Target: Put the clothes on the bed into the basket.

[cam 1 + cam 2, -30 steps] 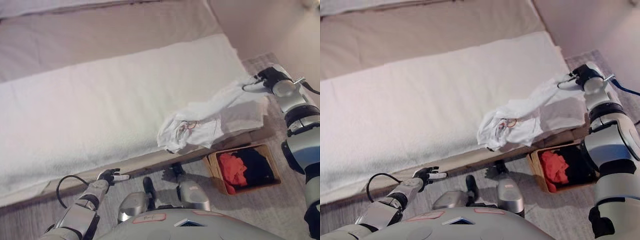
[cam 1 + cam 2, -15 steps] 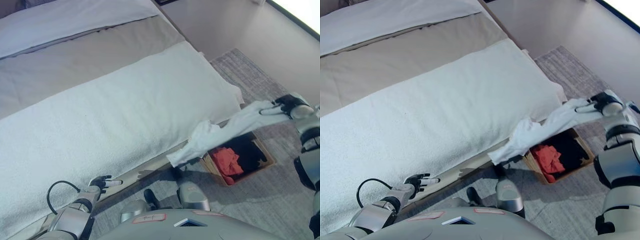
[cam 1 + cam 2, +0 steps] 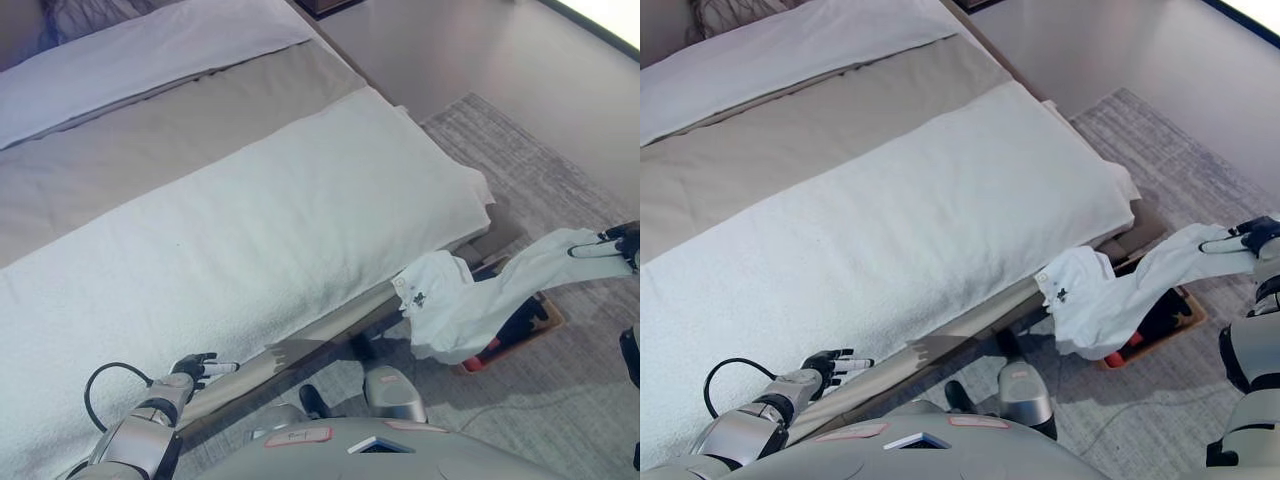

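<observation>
Your right hand (image 3: 1252, 238) pinches the white garment (image 3: 480, 305); its long axis trails leftward, over the basket (image 3: 545, 322). Left hand (image 3: 830, 364): fingers relaxed.

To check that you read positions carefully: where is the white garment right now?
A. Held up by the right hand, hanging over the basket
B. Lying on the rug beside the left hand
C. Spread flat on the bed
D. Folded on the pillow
A: the right hand pinches one end of the white garment, which hangs over the basket, clear of the bed.

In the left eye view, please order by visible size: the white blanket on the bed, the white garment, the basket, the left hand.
1. White blanket
2. White garment, held by the right hand
3. Basket, mostly hidden behind the garment, and left hand: visible parts look alike, so unranked.
</observation>
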